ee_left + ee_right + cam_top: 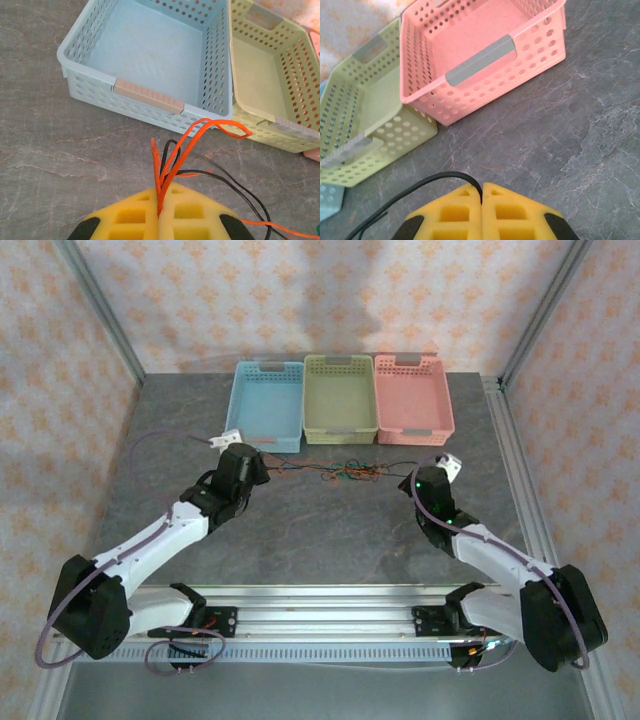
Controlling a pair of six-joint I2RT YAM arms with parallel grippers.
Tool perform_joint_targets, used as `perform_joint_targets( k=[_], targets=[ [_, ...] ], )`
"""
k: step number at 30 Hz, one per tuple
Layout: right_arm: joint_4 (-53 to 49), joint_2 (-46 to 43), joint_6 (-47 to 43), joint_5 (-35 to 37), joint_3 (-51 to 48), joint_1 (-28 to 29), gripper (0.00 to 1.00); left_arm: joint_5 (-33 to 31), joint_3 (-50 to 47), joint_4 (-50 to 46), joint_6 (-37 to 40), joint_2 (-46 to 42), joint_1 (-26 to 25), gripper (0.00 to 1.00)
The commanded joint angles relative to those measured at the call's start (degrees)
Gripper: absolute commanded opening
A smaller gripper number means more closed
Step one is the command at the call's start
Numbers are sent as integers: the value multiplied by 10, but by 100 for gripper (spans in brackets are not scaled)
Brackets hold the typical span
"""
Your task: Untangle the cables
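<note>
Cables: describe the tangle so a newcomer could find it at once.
On the grey table, find the green basket, the middle of three at the far edge. Just in front of it, the cables run between the left gripper and the right gripper. They are hair-thin and orange, black and green, unlike the thick lilac hoses on the arms.

Dark grey stone-look surface (pixel 330 530). Far edge: 3 perforated baskets in row, touching side to side, upright: blue basket (pixel 268 438) at L, green basket (pixel 340 433) mid, pink basket (pixel 415 432) at R. Just in front of green basket: cables (pixel 345 473), thin orange-red/black/green tangle, strung L-R.
</note>
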Motion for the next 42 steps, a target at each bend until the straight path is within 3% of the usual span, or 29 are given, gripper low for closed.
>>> perform_joint_targets(
  k=[1,10,18,28,42],
  targets=[
    [-20,-11,50,94,-22,-31,0,-99,-14,-35,-19,-25,17,0],
    [-12,-2,80,77,-31,-53,0,-127,-31,-46,-49,-50,40,0],
    [10,14,44,1,-13,-53,0,-27,-7,-24,-27,8,38,0],
    [30,33,24,-54,0,-51,0,8,5,-17,-20,41,38,0],
    [61,-43,-67,-131,22,2,0,41,10,-8,-16,46,38,0]
  ],
)
